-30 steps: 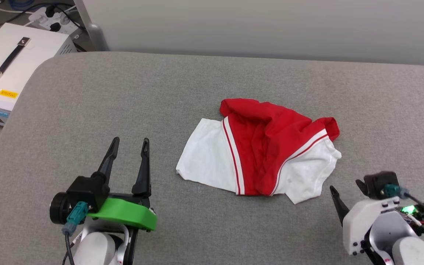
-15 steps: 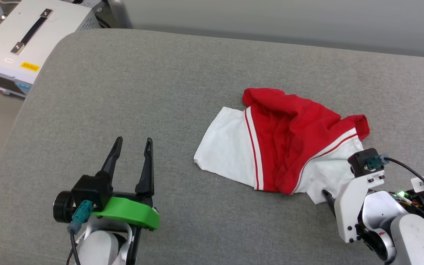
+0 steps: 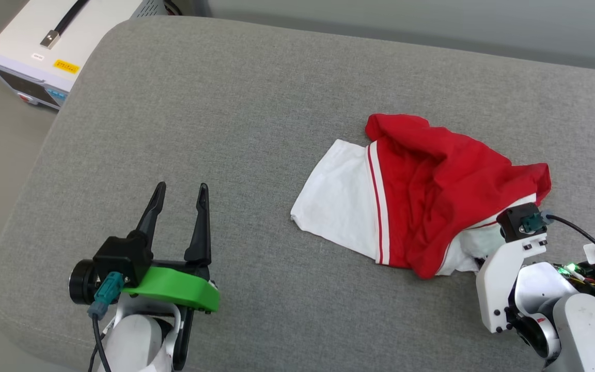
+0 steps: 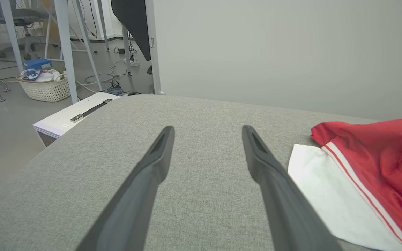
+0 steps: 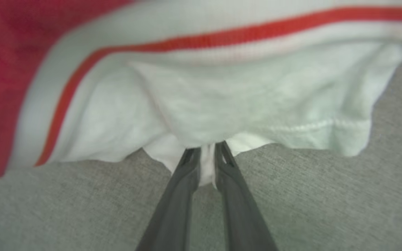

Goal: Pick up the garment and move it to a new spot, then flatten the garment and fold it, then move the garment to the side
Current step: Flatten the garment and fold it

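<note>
Moved: right gripper [image 5: 206, 155], forward from lower right onto garment [image 3: 432, 191], now pinching its lower-right white sleeve hem. Garment: crumpled, right of centre on grey worktop [image 3: 199, 103]; long axis left-right, flat white sleeve pointing left. Left gripper [image 3: 182, 186]: lower left, spread wide, empty.

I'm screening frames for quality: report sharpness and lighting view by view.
Head view: sharp, evenly lit, no glare on the garment. Left wrist view: crisp, with wide-angle stretching of the left gripper. Right wrist view: blurred throughout, the white cloth soft where the right gripper pinches it.
</note>
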Controlling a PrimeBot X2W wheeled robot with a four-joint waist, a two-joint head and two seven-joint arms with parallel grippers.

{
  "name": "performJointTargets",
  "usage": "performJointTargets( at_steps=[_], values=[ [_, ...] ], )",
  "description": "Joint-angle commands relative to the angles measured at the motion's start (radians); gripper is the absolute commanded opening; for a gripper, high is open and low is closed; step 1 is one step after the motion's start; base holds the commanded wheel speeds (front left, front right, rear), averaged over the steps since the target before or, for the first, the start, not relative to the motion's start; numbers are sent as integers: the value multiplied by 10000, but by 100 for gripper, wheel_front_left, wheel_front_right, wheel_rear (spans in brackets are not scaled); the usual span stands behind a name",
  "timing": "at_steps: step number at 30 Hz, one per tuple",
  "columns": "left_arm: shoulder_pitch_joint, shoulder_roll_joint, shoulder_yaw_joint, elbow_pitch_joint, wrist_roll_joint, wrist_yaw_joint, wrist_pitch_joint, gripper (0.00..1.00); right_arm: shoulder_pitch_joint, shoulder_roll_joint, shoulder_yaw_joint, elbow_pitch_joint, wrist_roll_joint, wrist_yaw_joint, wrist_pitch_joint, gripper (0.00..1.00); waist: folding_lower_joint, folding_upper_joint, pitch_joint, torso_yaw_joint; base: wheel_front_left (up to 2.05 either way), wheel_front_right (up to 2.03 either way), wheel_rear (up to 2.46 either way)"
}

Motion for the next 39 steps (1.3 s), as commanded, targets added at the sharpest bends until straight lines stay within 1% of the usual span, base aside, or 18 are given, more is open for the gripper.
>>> performJointTargets(
  at_steps=[1, 5, 8, 12, 15, 19, 23, 25, 26, 27, 32, 39],
  values=[
    [-73, -49, 49, 39, 93, -56, -57, 100, 216, -57, 86, 348, 76, -4, 76, 0, 0, 0, -166, -151, 0, 0, 0],
    [5, -56, 81, 134, 140, -83, -57, 100, 375, -416, 52, 162, 163, -4, -3, 0, 0, 0, -452, -429, 0, 0, 0],
    [70, -59, 105, 186, 167, -102, -57, 100, 570, -846, -25, -117, 281, -4, 60, 0, 0, 0, -675, -673, 0, 0, 0],
    [139, -61, 69, 252, 161, -126, -57, 100, 812, -1768, -309, -481, 390, -4, 336, 0, 0, 0, -870, -944, 0, 0, 0],
    [164, -62, -11, 279, 103, -134, -57, 100, 931, -2531, -748, -656, 480, -4, 514, 0, 0, 0, -917, -1079, 0, 0, 0],
    [135, -63, -106, 319, 77, -143, -57, 100, 996, -3413, -1141, -633, 507, -4, 650, 0, 0, 0, -829, -1174, 0, 0, 0],
    [75, -63, -150, 372, 66, -149, -57, 100, 896, -3824, -1345, -234, 481, -4, 552, 0, 0, 0, -709, -1221, 0, 0, 0],
    [40, -63, -166, 416, 66, -153, -57, 100, 806, -3870, -1343, 66, 407, -4, 351, 0, 0, 0, -658, -1240, 0, 0, 0],
    [22, -63, -179, 439, 71, -156, -57, 100, 770, -3858, -1316, 206, 374, -4, 237, 7, 0, 0, -644, -1249, 0, 0, 0],
    [0, -63, -196, 463, 68, -158, -57, 100, 722, -3825, -1268, 355, 320, -4, 41, 100, 0, 0, -636, -1262, 0, 0, 0],
    [-26, -64, -197, 545, 76, -165, -57, 100, 475, -3358, -1354, 835, 173, -4, -980, 100, 0, 0, -724, -1428, 0, 0, 0],
    [37, -64, -161, 617, -34, -186, -57, 100, 353, -2673, -1848, 497, -114, -4, -2887, 100, 0, 0, -1037, -1795, 0, 0, 0]
  ],
)
